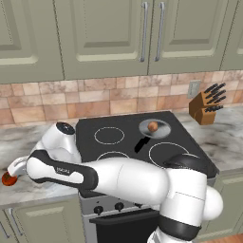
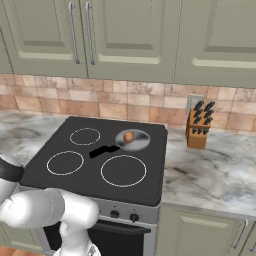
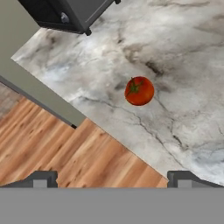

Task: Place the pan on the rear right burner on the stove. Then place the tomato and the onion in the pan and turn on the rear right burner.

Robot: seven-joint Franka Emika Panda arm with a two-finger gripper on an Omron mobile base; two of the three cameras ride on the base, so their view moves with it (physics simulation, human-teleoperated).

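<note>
On stove [image 1: 128,137], rear right burner [image 2: 133,139], sits pan [image 1: 154,128] w/ onion [image 1: 153,126] inside. Tomato [image 3: 139,91] lies on marble desk [image 3: 183,57] left of stove, near front edge. Hand [image 3: 112,179] hovers above tomato, released, fingers wide, nothing held.

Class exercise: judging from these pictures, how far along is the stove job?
Done: the pan sits on the stove's rear right burner with the onion inside. In hand: the open end effector hovers over the tomato on the counter. Left: moving the tomato, turning on the burner.
</note>
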